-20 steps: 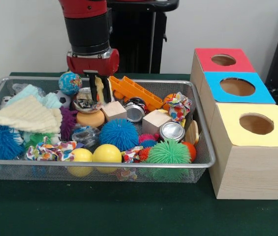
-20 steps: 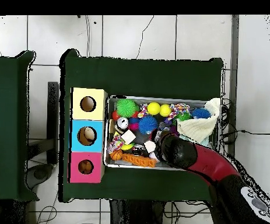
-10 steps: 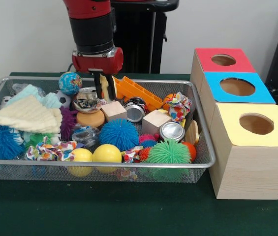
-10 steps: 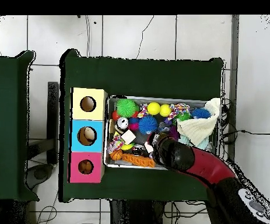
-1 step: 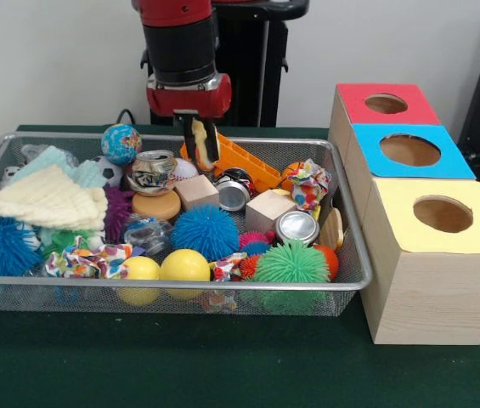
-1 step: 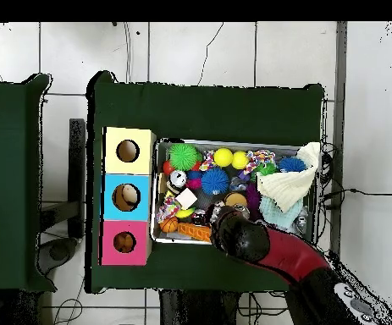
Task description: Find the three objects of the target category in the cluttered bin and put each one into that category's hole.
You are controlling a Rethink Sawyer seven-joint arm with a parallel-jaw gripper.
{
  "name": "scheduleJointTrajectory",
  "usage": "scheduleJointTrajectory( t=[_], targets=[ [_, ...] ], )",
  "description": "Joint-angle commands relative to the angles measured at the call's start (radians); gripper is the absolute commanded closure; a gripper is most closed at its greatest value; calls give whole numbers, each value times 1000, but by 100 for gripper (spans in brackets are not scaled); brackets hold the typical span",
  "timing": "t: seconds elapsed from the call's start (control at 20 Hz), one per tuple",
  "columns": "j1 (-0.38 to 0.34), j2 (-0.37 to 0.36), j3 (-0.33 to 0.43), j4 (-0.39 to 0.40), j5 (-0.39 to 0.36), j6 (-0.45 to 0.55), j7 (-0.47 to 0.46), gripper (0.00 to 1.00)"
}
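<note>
Now carrying: yellow piece over the bin

My tool (image 5: 203,144) has shifted toward the boxes, clamped on a pale yellow piece (image 5: 200,140). It hangs above the orange truck (image 5: 238,161), still over the bin (image 5: 341,280). Which hole (image 5: 442,213) comes next I cannot judge.

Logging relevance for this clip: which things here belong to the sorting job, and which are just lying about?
Job: gripper; wire bin; red hole; blue hole; yellow hole.

Lying about, unless of the target category, which the views do not show: cream cloth; orange toy truck; green spiky ball; yellow ball.
</note>
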Motion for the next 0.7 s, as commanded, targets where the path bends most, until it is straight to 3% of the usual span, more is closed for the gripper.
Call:
scheduleJointTrajectory(
  t=[0.05,0.7],
  targets=[
    [17,-44,35,145,52,-139,279,100],
    [53,-109,42,295,116,-275,331,100]
  ],
)
